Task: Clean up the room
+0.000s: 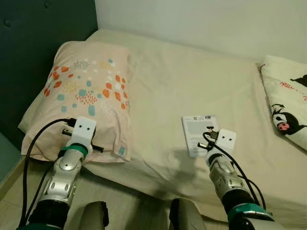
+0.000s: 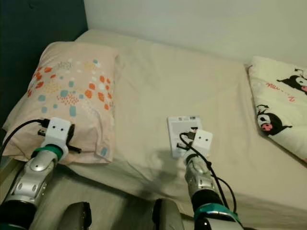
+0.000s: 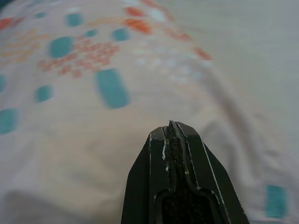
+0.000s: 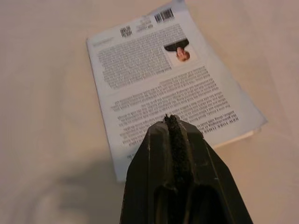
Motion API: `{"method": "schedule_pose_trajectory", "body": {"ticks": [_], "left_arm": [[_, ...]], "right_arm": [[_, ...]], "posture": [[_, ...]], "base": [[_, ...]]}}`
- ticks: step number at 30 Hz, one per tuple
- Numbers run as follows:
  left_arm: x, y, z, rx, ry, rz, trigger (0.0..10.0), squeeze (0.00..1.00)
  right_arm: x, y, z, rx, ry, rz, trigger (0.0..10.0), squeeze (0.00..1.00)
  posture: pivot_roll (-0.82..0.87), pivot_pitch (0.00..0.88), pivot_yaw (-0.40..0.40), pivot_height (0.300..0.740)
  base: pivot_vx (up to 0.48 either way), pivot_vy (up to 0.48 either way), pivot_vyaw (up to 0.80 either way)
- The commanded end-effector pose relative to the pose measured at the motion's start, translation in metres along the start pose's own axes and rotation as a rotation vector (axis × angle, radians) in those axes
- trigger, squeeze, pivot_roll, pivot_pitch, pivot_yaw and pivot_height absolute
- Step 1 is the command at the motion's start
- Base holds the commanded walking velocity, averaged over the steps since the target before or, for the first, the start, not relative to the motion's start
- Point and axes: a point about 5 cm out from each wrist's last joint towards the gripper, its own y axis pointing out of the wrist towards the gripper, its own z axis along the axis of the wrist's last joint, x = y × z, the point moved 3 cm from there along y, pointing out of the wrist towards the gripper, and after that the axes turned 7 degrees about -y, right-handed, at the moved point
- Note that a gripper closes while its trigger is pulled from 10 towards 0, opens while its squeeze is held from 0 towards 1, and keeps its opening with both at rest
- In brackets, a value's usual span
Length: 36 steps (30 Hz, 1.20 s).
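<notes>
A white paperback book point(image 1: 196, 133) lies back cover up on the beige bed point(image 1: 192, 86), near its front edge. My right gripper point(image 4: 172, 120) hovers just above the book's point(image 4: 159, 84) near part, fingers shut with nothing between them. A pink pillow point(image 1: 86, 91) with orange and teal spots sits at the bed's left end. My left gripper point(image 3: 170, 126) is shut and empty, right over the pillow's point(image 3: 93, 93) near edge.
A white blanket with black cartoon figures point(image 1: 288, 100) lies at the bed's right side. A dark teal headboard point(image 1: 38, 38) stands on the left, a pale wall point(image 1: 201, 19) behind the bed. The bed's middle is bare sheet.
</notes>
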Motion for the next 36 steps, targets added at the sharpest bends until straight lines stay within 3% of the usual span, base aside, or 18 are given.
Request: {"method": "schedule_pose_trajectory", "body": {"ticks": [1, 8, 11, 13, 15, 18, 22, 25, 28, 29, 33, 34, 36], "left_arm": [[0.011, -0.001, -0.005, -0.013, -0.012, -0.063, 10.0, 0.0], [0.015, -0.009, -0.011, -0.012, -0.022, -0.088, 10.0, 0.0], [-0.004, -0.013, -0.018, -0.038, -0.014, -0.006, 10.0, 0.0], [-0.004, -0.013, -0.018, -0.038, -0.014, -0.006, 10.0, 0.0], [-0.016, -0.014, -0.023, -0.054, -0.001, 0.047, 10.0, 0.0], [-0.022, -0.015, -0.022, -0.05, 0.005, 0.081, 10.0, 0.0], [-0.014, -0.018, -0.026, -0.065, 0.053, 0.038, 10.0, 0.0], [0.0, -0.023, -0.034, -0.086, 0.097, -0.047, 10.0, 0.0], [0.006, -0.034, -0.049, -0.123, 0.129, -0.091, 10.0, 0.0], [0.008, -0.048, -0.057, -0.135, 0.076, -0.088, 10.0, 0.0], [0.006, -0.052, -0.057, -0.132, 0.04, -0.059, 10.0, 0.0], [0.003, -0.057, -0.055, -0.116, 0.012, -0.019, 10.0, 0.0], [-0.003, -0.063, -0.045, -0.06, 0.046, 0.01, 10.0, 0.0]], "right_arm": [[0.0, 0.001, 0.003, 0.008, -0.02, 0.003, 10.0, 0.0], [-0.008, 0.002, 0.012, 0.049, -0.061, 0.042, 10.0, 0.0], [-0.009, 0.001, -0.003, -0.018, -0.102, 0.055, 10.0, 0.0], [-0.009, 0.001, -0.003, -0.018, -0.102, 0.055, 10.0, 0.0], [-0.011, 0.002, -0.003, -0.025, -0.118, 0.056, 10.0, 0.0], [-0.014, 0.003, 0.001, -0.014, -0.084, 0.057, 10.0, 0.0], [-0.024, 0.001, 0.003, 0.001, -0.118, 0.094, 10.0, 0.0], [-0.034, 0.001, 0.009, 0.022, -0.07, 0.132, 10.0, 0.0], [-0.044, -0.002, 0.006, 0.028, -0.056, 0.17, 10.0, 0.0], [-0.048, -0.005, 0.0, 0.038, -0.067, 0.201, 10.0, 0.0], [-0.046, -0.006, -0.003, 0.031, -0.047, 0.195, 10.0, 0.0], [-0.04, -0.006, -0.008, 0.017, -0.038, 0.177, 10.0, 0.0], [-0.028, -0.004, -0.012, -0.01, -0.045, 0.115, 10.0, 0.0]], "posture": [[0.09, 0.0, -0.006, 0.576], [0.11, 0.0, -0.019, 0.576], [0.12, 0.001, -0.029, 0.576], [0.12, 0.001, -0.029, 0.576], [0.11, 0.0, -0.035, 0.576], [0.12, 0.004, -0.053, 0.576], [0.14, 0.005, -0.064, 0.576], [0.17, 0.048, -0.076, 0.576], [0.17, 0.05, -0.074, 0.576], [0.18, 0.047, -0.087, 0.576], [0.19, 0.052, -0.094, 0.576], [0.22, 0.072, -0.109, 0.576], [0.23, 0.109, -0.094, 0.576]], "base": [[0.0, 0.0, 0.0], [0.0, 0.0, 0.0], [0.0, 0.0, 0.0], [0.0, 0.0, 0.0], [0.0, 0.0, 0.0], [0.0, 0.0, 0.0], [0.0, 0.0, 0.0], [0.0, 0.0, 0.0], [0.0, 0.0, 0.0], [0.0, 0.0, 0.0], [0.0, 0.0, 0.0], [0.0, 0.0, 0.0], [0.0, 0.0, 0.0]]}}
